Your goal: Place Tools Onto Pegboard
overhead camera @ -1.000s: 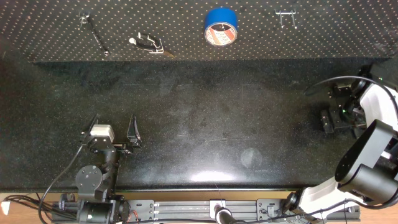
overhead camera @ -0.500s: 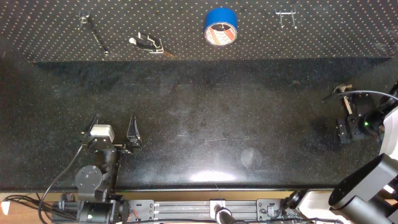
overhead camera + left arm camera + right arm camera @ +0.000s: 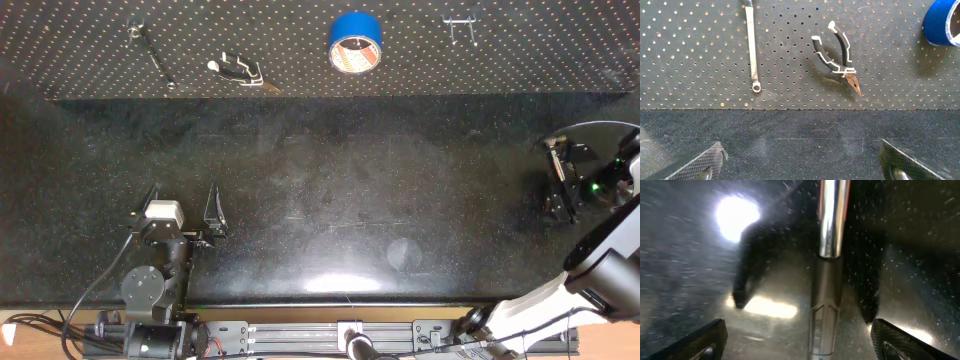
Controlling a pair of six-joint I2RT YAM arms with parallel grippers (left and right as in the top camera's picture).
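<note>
On the pegboard [image 3: 560,60] at the back hang a wrench [image 3: 152,55] [image 3: 751,45], black-and-white pliers [image 3: 238,70] [image 3: 836,55] and a blue tape roll [image 3: 354,43] [image 3: 942,22]. My right gripper [image 3: 560,188] [image 3: 800,340] is open at the table's far right edge, low over the surface. A long tool with a shiny metal shaft [image 3: 829,225] and a dark handle lies lengthwise between its spread fingers. My left gripper [image 3: 185,208] [image 3: 800,160] rests open near the front left, holding nothing and facing the pegboard.
An empty double hook [image 3: 458,28] sticks out of the pegboard to the right of the tape. The black tabletop [image 3: 350,190] stretches between the two arms. Cables run along the front edge by the arm bases.
My right gripper has moved toward the table's right edge and turned, now set over the long tool. The left arm and the hung tools have not moved.
</note>
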